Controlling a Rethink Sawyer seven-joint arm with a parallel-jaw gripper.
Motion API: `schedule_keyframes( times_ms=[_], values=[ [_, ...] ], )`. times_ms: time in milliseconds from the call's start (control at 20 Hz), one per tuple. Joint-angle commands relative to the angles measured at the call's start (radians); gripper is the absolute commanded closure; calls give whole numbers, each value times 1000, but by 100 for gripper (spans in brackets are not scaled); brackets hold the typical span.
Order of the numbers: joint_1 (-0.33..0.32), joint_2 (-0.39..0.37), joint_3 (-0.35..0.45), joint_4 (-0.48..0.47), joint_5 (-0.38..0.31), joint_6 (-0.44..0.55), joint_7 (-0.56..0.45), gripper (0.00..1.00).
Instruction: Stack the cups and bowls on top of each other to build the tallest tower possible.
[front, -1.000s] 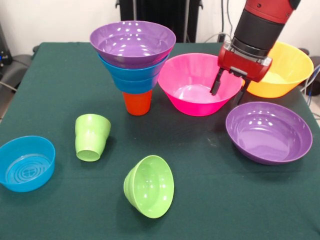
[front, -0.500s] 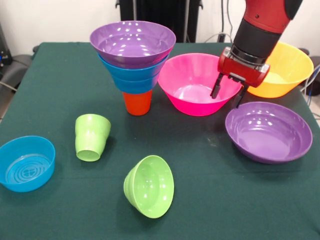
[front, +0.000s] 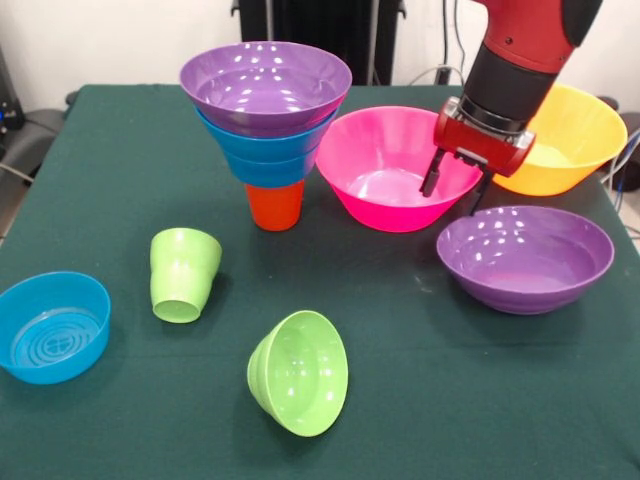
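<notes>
The pink bowl (front: 397, 166) is straddled at its rim by the open gripper (front: 455, 191), beside the tower (front: 266, 118). A purple bowl (front: 524, 257) is seen nearby.

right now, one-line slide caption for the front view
Sawyer's open gripper straddles the pink bowl rim beside the tower.

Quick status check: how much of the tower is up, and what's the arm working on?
Done: the tower stands on an orange cup, with blue bowls and a purple bowl nested above. In hand: nothing held; the open gripper straddles the pink bowl rim. Left: pink bowl, yellow-orange bowl, loose purple bowl, blue bowl, green cup, green bowl.
</notes>
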Motion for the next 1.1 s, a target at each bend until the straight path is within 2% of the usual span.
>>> schedule_keyframes(
  times_ms=[50,300,350,950,1100],
  values=[
    [-22,45,162,56,53,36,203,0],
    [-10,48,145,45,56,50,200,0],
    [-8,48,143,43,60,53,199,100],
    [8,51,114,17,66,110,197,100],
    [-6,43,132,26,74,101,196,100]
  ],
)
